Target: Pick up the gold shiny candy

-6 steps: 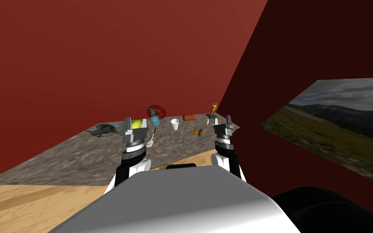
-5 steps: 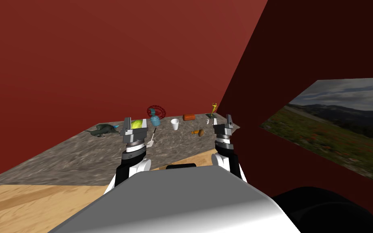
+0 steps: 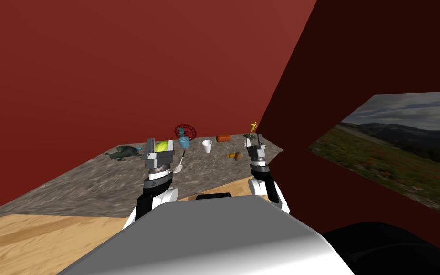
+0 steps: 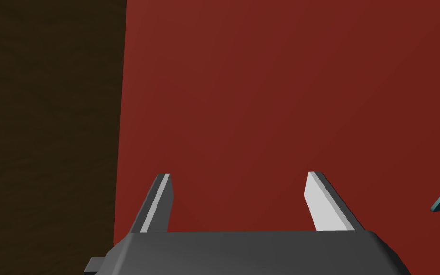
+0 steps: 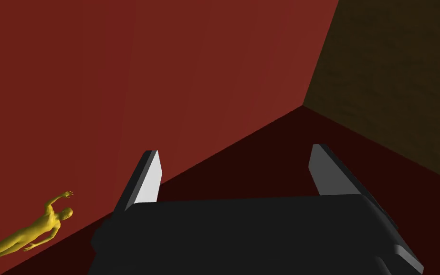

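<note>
Nearest, over the front of the grey mottled table (image 3: 95,184): left gripper (image 3: 160,144), well to the left of the right gripper (image 3: 255,139), blades apart and bare. Right gripper's blades likewise apart, gripping nothing, above the table's right end. On the tabletop just left of the right gripper and slightly nearer than its tips, outside its blades: the candy (image 3: 234,155), a small rounded piece, orange at one end and brown at the other. Farther left of the right gripper, a thin-handled spoon (image 3: 180,164) with a white end. Beyond, a plain white cup (image 3: 207,146), a teal bottle (image 3: 183,141), a red wire wheel (image 3: 185,130), an orange-red roll (image 3: 223,138). Farthest, just behind the right gripper, a slim gold figurine (image 3: 252,128) with one arm raised, before the flat red wall (image 3: 119,71).
</note>
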Tool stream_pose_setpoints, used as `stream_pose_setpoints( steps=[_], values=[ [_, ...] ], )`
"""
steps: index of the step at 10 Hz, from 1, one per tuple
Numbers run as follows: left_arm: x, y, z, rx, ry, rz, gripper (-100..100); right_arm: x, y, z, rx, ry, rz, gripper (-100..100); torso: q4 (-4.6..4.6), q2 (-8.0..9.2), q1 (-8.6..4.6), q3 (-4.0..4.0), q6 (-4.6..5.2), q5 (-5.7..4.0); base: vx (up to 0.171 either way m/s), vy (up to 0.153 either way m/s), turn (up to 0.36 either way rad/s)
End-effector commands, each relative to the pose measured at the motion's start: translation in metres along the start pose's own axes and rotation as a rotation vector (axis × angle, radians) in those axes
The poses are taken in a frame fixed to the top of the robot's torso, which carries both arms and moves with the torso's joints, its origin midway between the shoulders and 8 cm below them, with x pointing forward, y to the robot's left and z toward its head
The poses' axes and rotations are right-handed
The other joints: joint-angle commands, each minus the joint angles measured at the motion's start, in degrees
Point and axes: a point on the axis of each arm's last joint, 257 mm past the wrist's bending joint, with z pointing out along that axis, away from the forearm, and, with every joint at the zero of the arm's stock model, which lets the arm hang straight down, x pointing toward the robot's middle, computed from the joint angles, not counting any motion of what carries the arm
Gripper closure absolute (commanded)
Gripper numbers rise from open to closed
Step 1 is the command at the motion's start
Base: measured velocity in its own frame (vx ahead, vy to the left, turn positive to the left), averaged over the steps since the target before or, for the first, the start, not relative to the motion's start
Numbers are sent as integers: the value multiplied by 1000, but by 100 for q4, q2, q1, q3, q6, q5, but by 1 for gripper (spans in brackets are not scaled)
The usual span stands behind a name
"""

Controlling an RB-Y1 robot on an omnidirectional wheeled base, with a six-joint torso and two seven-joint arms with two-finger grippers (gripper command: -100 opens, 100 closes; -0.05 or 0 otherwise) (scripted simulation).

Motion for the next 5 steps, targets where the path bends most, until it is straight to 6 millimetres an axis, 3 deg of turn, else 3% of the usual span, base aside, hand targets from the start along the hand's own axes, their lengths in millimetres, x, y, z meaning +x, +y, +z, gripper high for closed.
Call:
stream_pose_setpoints(
  steps=[1, 4, 5],
  values=[
    [0, 0, 0, 0, 0, 0, 0, 10, -5, 3, -6, 52, -35, -100, 0, 0, 0, 0, 0, 0, -6, 9, 3],
    [0, 0, 0, 0, 0, 0, 0, 34, -25, 13, -25, 179, -142, -100, 0, -2, -4, -1, -1, -1, -12, 3, 14],
    [0, 0, 0, 0, 0, 0, 0, 36, -23, 16, -35, 181, -141, -100, -1, -2, -5, -1, -1, -1, -6, -2, 4]
  ],
)
